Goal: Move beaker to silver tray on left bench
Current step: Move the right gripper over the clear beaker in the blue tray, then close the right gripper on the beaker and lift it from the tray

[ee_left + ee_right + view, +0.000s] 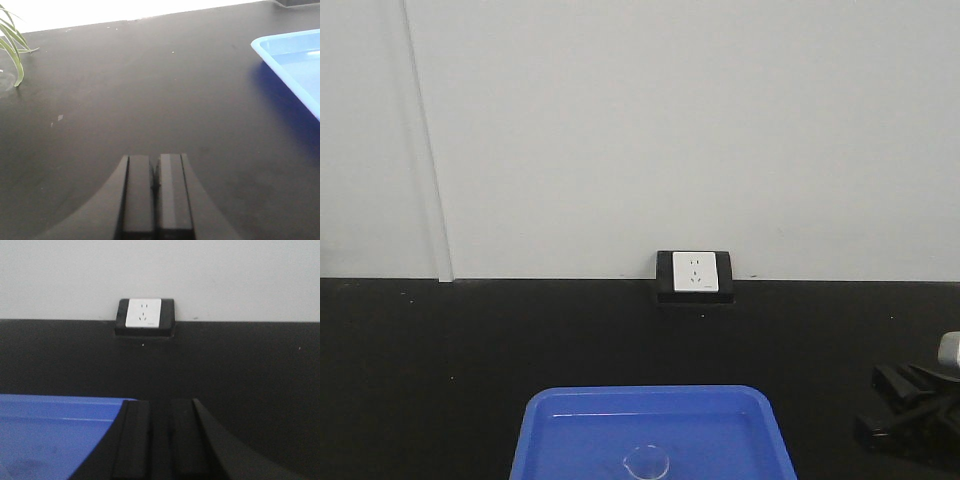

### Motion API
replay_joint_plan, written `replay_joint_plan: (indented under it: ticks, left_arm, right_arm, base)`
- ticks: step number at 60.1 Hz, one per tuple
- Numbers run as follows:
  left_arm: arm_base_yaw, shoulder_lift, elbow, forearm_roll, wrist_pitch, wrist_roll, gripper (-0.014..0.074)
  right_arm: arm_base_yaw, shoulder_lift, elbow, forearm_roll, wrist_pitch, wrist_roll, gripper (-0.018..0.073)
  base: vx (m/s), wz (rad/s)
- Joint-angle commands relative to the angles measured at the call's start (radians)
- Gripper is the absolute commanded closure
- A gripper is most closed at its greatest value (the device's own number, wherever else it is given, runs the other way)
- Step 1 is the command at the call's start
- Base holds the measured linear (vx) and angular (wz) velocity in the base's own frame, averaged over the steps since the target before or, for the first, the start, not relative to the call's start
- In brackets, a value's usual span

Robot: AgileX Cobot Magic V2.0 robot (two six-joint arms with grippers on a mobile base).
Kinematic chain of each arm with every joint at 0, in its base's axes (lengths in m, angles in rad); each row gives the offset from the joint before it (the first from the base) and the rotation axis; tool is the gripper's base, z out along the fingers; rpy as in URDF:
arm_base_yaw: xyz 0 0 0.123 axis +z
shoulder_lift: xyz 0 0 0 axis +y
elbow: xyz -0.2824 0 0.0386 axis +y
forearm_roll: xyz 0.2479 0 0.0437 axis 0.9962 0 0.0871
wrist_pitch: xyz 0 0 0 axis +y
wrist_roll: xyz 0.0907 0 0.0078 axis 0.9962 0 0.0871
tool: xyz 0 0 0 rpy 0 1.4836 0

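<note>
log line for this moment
small clear glass beaker in blue plastic tray | left pincer shut, empty | right pincer empty, off beaker

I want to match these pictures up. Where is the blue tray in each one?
Front view: the blue tray is at the bottom centre.
Left wrist view: upper right edge, only a corner shows.
Right wrist view: bottom left corner.
Shared landmark: the white wall socket, also in the right wrist view.
</note>
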Motion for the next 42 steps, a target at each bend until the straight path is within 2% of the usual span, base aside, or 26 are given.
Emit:
replay_joint_plan:
  ticks: [1,9,15,18,21,29,32,42]
  left_arm:
    - [-0.006,-0.007,0.02,-0.003,-0.076,-0.002,0.0595]
    - [-0.006,-0.007,0.02,-0.003,-0.076,-0.002,0.0595]
    - [-0.006,-0.007,0.02,-0.003,-0.076,-0.002,0.0595]
    - [-0.006,-0.007,0.02,-0.003,-0.076,-0.002,0.0595]
    - [-0.006,-0.007,0.02,-0.003,-0.076,-0.002,0.0595]
    - [-0.006,-0.007,0.02,-0.003,-0.076,-0.002,0.0595]
    - [-0.006,-0.007,0.02,-0.003,-0.076,-0.002,0.0595]
    - [-0.006,-0.007,0.02,-0.003,-0.076,-0.002,0.0595]
  right_arm:
    - [-0.007,0.028,-0.038,-0.004,-0.069,0.007,0.0169]
    - [-0.007,0.095,-0.038,-0.003,-0.084,0.007,-0.0026]
    - [0.002,0.12,-0.038,-0.007,-0.102,0.062,-0.0107]
    - [0.014,0.137,-0.038,-0.023,-0.123,0.07,-0.012]
    - [0.034,0.164,-0.038,-0.079,-0.157,0.061,-0.0122]
    - [0.113,0.268,-0.038,-0.315,-0.279,0.059,-0.0108]
    - [0.14,0.327,-0.038,-0.366,-0.328,0.059,-0.0102]
    - [0.194,0.5,-0.038,-0.374,-0.489,0.059,-0.0087]
  base:
    - [0.0,0.0]
    - [0.0,0.0]
    - [0.0,0.0]
    - [0.0,0.0]
    - [0.0,0.0]
    - [0.0,0.0]
    - [0.0,0.0]
    - [0.0,0.0]
